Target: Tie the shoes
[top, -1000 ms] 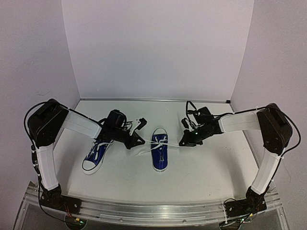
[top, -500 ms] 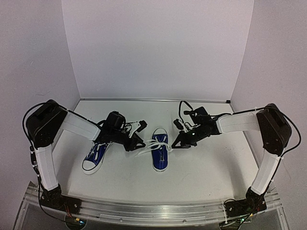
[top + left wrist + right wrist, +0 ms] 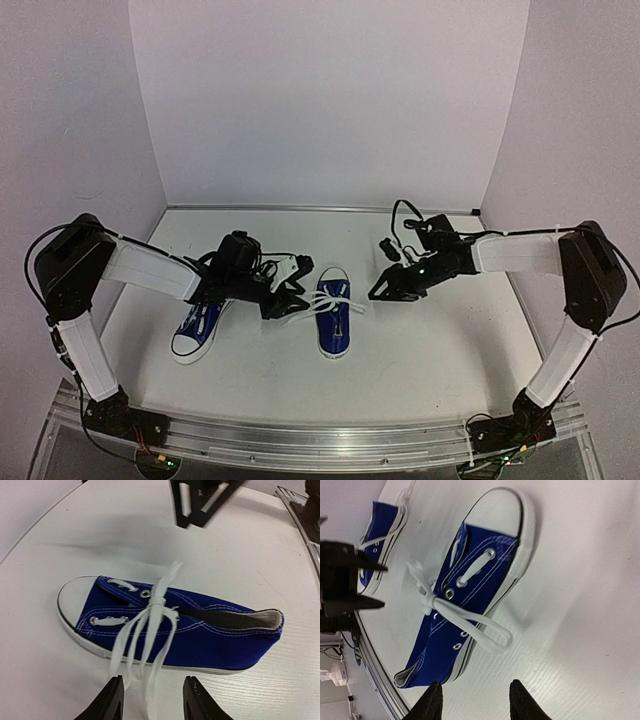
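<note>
The shoes are two blue canvas sneakers with white laces. One shoe (image 3: 333, 320) lies mid-table between both grippers, its laces drawn into a knot (image 3: 158, 601) with loops on either side. The other shoe (image 3: 200, 328) lies to the left under my left arm. My left gripper (image 3: 281, 303) (image 3: 152, 705) is open just left of the middle shoe (image 3: 200, 635); loose lace strands (image 3: 150, 645) trail down between its fingers without being pinched. My right gripper (image 3: 379, 293) (image 3: 476, 705) is open to the right of that shoe (image 3: 470, 595), a lace loop (image 3: 492, 632) lying just ahead of its fingertips.
White walls close the table at the back and both sides. A metal rail (image 3: 320, 440) runs along the near edge, where the arm bases stand. The second shoe (image 3: 380, 525) and my left gripper (image 3: 345, 592) show at the far side of the right wrist view.
Both grippers have gone from shut to open and let go of the lace. The right gripper moved in toward the shoe, then drew back a little. The loops now lie slack.
</note>
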`<state>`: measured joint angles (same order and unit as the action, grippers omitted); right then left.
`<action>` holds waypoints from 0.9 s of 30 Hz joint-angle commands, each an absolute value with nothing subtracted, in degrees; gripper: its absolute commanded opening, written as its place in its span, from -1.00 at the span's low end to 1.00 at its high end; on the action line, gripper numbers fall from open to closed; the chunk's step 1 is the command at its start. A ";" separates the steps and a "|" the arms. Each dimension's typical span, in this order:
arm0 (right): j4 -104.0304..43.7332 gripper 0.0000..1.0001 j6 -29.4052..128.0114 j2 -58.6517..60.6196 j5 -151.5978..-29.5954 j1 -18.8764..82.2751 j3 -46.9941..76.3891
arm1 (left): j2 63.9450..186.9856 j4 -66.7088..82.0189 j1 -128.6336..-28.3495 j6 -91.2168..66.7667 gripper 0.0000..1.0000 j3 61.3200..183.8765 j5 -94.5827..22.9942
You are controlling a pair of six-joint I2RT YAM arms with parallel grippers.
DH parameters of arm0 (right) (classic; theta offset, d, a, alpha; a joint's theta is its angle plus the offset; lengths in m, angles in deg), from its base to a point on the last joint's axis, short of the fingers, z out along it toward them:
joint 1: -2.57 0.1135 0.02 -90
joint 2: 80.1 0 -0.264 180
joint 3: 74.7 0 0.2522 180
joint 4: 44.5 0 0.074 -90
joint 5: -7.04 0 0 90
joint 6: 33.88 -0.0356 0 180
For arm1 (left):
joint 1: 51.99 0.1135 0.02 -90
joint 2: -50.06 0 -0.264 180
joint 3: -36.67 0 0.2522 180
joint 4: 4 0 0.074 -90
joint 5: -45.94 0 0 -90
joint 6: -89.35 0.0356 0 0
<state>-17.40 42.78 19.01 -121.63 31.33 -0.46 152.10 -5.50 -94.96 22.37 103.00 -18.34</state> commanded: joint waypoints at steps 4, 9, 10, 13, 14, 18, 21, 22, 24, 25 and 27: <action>-17.46 -0.17 43.34 21.61 -118.90 28.95 4.68 | 151.96 -6.61 -95.94 26.36 -0.41 102.02 -13.19; -17.85 -0.22 44.36 26.41 -119.32 28.98 7.61 | 155.03 -4.46 -95.94 27.67 -0.55 103.96 -9.85; -17.90 -0.22 44.55 26.93 -119.61 29.02 7.91 | 155.55 -4.72 -95.94 27.52 -0.55 104.31 -9.97; -18.20 -0.23 45.27 28.48 -120.48 29.14 8.42 | 157.35 -4.63 -95.94 27.53 -0.57 105.76 -12.11; -18.29 -0.23 45.65 28.99 -120.70 29.12 8.49 | 157.80 -4.58 -95.94 27.52 -0.57 106.21 -13.17; -19.04 -0.25 46.37 31.19 -120.81 29.28 8.67 | 159.39 -4.83 -95.94 26.83 -0.52 108.27 -16.02; -19.78 -0.25 46.29 33.13 -120.75 29.36 8.85 | 160.58 -4.50 -95.94 26.56 -0.51 109.70 -17.58; -20.12 -0.26 46.16 33.76 -120.80 29.38 8.85 | 160.99 -4.35 -95.92 26.49 -0.51 110.21 -18.10; -20.80 -0.26 45.99 34.67 -120.84 29.50 8.85 | 161.67 -4.39 -95.93 26.35 -0.50 110.85 -19.06; -21.07 -0.26 45.90 35.03 -120.79 29.56 8.85 | 161.92 -4.48 -95.94 26.29 -0.49 111.07 -19.48; -21.67 -0.27 45.70 35.64 -120.45 29.57 8.85 | 162.51 -4.58 -95.94 26.26 -0.47 111.59 -20.10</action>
